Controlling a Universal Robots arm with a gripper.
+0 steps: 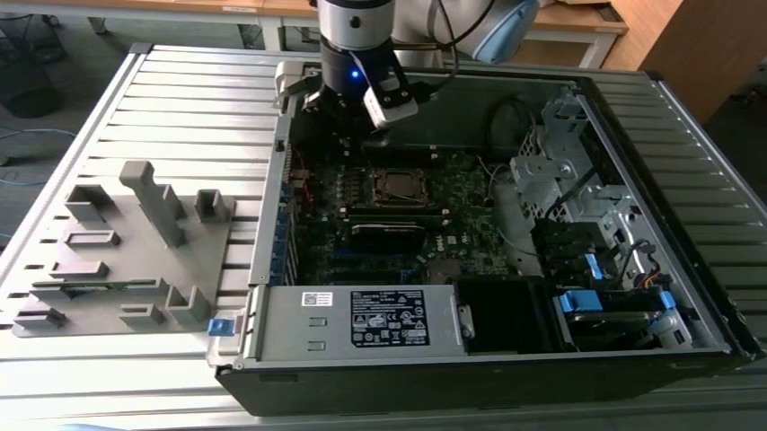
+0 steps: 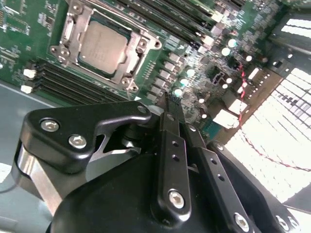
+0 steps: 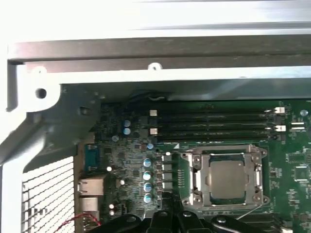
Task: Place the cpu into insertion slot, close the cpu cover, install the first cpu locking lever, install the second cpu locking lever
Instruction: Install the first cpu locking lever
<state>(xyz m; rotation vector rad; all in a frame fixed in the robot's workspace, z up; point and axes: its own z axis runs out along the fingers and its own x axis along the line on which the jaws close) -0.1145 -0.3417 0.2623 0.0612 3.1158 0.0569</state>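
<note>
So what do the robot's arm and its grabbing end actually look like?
The arm is a silver-grey tube with pale blue joint caps; its black wrist carries a blue light, a whitish box and a black cable. The tool is matte black: jointed links fastened with silver screws.

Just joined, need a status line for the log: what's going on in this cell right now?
One robot arm is working inside an open PC case lying on a slatted table. The cpu sits in the insertion slot, and the cpu cover lies flat around it. The gripper hangs above the motherboard just beside the socket, not touching the cover. I can't tell whether the locking levers are latched.
</note>
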